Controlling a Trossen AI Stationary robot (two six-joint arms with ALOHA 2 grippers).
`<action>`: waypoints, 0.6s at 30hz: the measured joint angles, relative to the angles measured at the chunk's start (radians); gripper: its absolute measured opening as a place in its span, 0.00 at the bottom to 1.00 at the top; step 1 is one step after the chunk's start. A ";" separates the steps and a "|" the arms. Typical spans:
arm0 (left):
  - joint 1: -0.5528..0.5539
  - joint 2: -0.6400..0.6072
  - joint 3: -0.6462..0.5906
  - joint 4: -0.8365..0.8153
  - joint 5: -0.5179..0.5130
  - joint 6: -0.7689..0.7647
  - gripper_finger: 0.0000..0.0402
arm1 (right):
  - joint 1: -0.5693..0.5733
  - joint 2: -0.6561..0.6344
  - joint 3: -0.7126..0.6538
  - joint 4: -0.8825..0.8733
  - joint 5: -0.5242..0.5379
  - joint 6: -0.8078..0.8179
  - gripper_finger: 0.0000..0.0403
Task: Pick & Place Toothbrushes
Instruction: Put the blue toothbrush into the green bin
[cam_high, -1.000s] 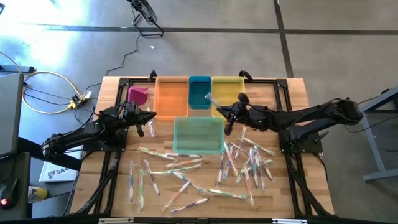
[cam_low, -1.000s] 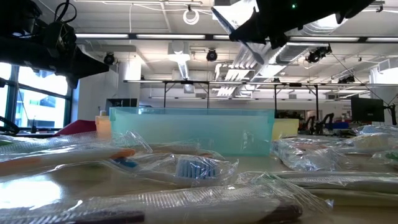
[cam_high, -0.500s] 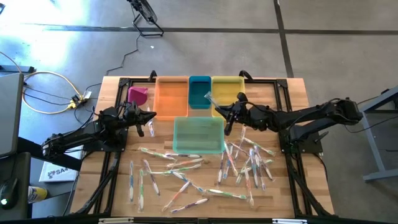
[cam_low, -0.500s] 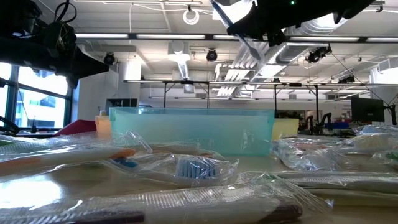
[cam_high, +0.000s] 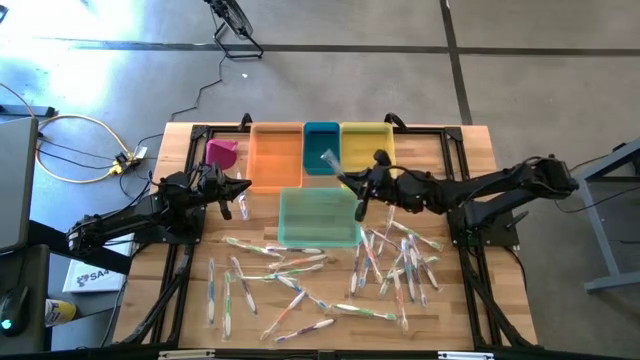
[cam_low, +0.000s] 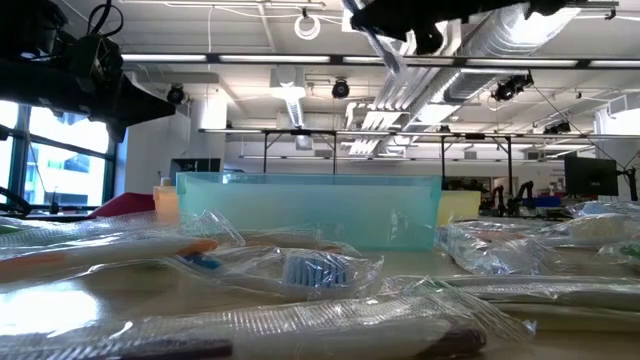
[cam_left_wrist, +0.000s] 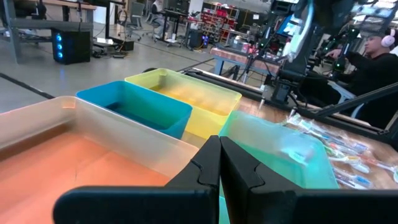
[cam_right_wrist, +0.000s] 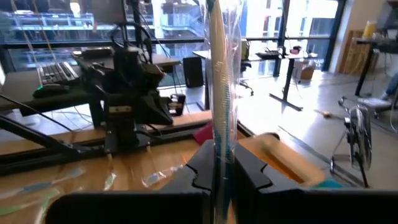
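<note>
My right gripper (cam_high: 354, 188) hangs above the gap between the teal bin (cam_high: 320, 217) and the yellow bin (cam_high: 368, 146), shut on one toothbrush (cam_high: 331, 162) in a clear wrapper. The toothbrush reaches out over the blue bin (cam_high: 320, 140). In the low view this gripper (cam_low: 400, 14) shows at the top edge. Several more wrapped toothbrushes (cam_high: 392, 258) lie flat on the wooden table's near half. My left gripper (cam_high: 243, 190) waits shut beside the orange bin (cam_high: 275, 155), holding nothing. My right gripper pinches the wrapped toothbrush between its two fingers (cam_right_wrist: 202, 167), near one end of the handle (cam_right_wrist: 221, 140). The fingers come in level from the table's right side. The toothbrush is lifted clear and sticks out past the fingertips, slanting toward the table's far left.
Orange, blue and yellow bins stand in a row at the table's far edge, with the teal bin just in front of them. A pink piece (cam_high: 222, 152) lies left of the orange bin. Loose toothbrushes (cam_high: 268, 268) lie across the near half.
My right gripper, still shut on the toothbrush, has risen a little and gone toward the table's left edge, from the yellow bin's edge toward the blue bin. The toothbrush has travelled with it, clear of everything.
</note>
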 joint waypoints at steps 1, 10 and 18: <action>0.000 0.000 0.000 0.000 0.000 0.000 0.00 | 0.003 0.024 0.024 -0.004 -0.003 -0.019 0.04; 0.000 0.000 0.000 -0.005 0.000 0.000 0.00 | -0.016 0.244 0.267 -0.163 -0.074 -0.091 0.04; 0.000 0.000 0.000 -0.006 0.000 0.000 0.00 | -0.037 0.340 0.326 -0.234 -0.108 -0.070 0.04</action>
